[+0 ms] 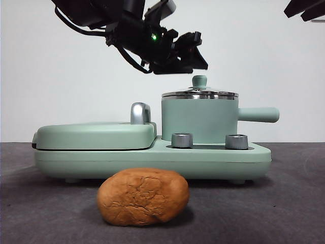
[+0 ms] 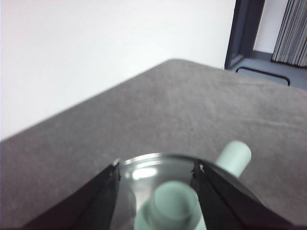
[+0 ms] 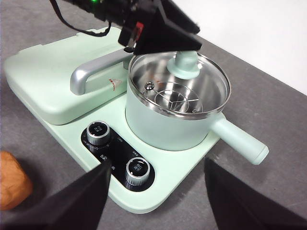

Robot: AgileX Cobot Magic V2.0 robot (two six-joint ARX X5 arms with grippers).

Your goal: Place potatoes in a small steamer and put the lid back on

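Note:
The orange-brown potato (image 1: 143, 196) (image 3: 12, 184) lies on the dark table in front of the appliance. On the appliance's right side stands the mint-green small steamer (image 1: 199, 122) (image 3: 168, 124), its straight handle (image 1: 259, 114) (image 2: 233, 155) pointing right. The glass lid (image 1: 199, 94) (image 3: 180, 88) rests on it, with its green knob (image 1: 199, 80) (image 2: 172, 206) upright. My left gripper (image 1: 199, 61) (image 2: 156, 165) (image 3: 177, 45) hovers open just above the knob, one jaw on each side, not touching it. My right gripper (image 3: 157, 165) stays open and empty, high at the front view's top right (image 1: 304, 7).
The steamer sits on a mint-green appliance base (image 1: 152, 157) with two steel dials (image 1: 182, 140) (image 1: 236, 141). A flat hinged grill cover (image 1: 94, 134) with a steel handle (image 1: 140, 113) takes up its left half. A white wall stands behind.

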